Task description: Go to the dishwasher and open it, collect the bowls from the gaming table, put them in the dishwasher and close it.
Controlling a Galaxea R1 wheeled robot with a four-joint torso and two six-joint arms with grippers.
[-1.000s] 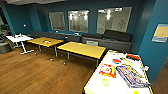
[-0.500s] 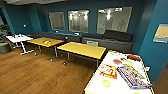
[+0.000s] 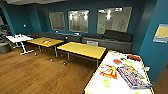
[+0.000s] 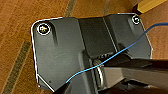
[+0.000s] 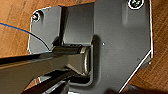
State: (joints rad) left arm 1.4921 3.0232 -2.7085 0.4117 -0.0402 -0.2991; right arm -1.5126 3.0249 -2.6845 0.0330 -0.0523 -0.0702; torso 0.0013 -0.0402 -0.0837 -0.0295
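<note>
The gaming table (image 3: 109, 61), white-topped with a yellowish rim, stands at the lower right of the head view. On it lie colourful board-game boxes: an orange one (image 3: 108, 71), a blue one (image 3: 132, 77) and a red one (image 3: 133, 57). A pale yellow-green round thing (image 3: 106, 83) sits near its close end; I cannot tell whether it is a bowl. The dishwasher is out of view. Both wrist views look down past the robot's dark plate onto wooden floor (image 4: 15, 37) (image 5: 12, 25).
Two yellow wooden tables (image 3: 83, 49) (image 3: 45, 41) stand ahead, with a small white table (image 3: 18, 38) at the far left. A dark sofa (image 3: 112, 40) runs along the blue back wall under windows. Wooden floor (image 3: 37, 75) spreads to the left. A blue wall (image 3: 155, 55) flanks the gaming table's right.
</note>
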